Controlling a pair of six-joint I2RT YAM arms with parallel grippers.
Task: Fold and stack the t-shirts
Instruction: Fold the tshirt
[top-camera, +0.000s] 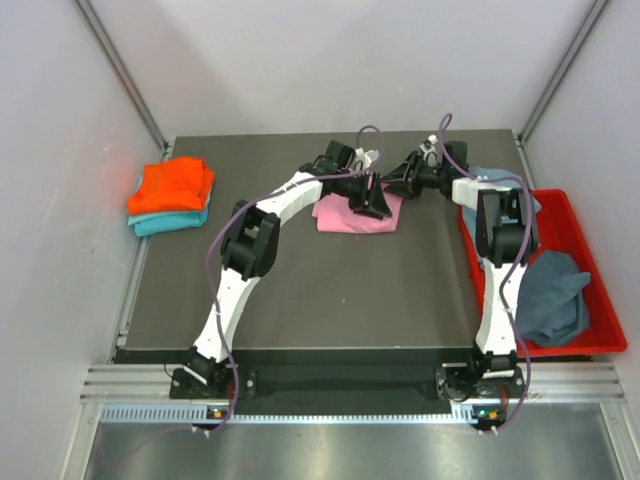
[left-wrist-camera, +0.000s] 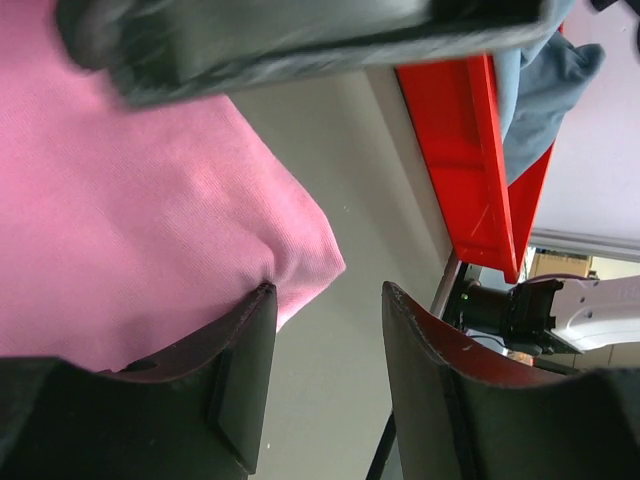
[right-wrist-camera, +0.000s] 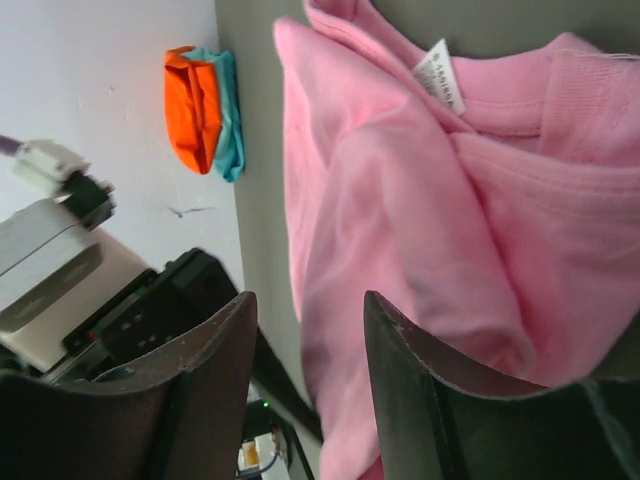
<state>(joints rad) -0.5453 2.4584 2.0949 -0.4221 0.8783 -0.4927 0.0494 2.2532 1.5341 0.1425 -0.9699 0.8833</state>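
The pink t-shirt (top-camera: 355, 216) is one plain shade, with a white label (right-wrist-camera: 440, 76) printed in dark letters. The orange t-shirt (top-camera: 172, 186) is vivid and plain, the teal t-shirt (top-camera: 168, 224) plain too. The bin (top-camera: 578, 205) is bright red, the dark slate t-shirt (top-camera: 552, 296) and grey-blue t-shirt (top-camera: 489, 181) unpatterned. The worktop (top-camera: 340, 300) is dark grey. The left arm (top-camera: 222, 310) and right arm (top-camera: 497, 300) are white with black joints and purple cables (top-camera: 213, 262).

Nothing can be read. The only printed thing is a small white tag (right-wrist-camera: 440, 75) sewn inside the collar of the pink t-shirt (right-wrist-camera: 400, 250), near the upper right of the right wrist view (it carries faint grey lines of print, too small and blurred to make out). No other lettering, number or sign shows legibly.
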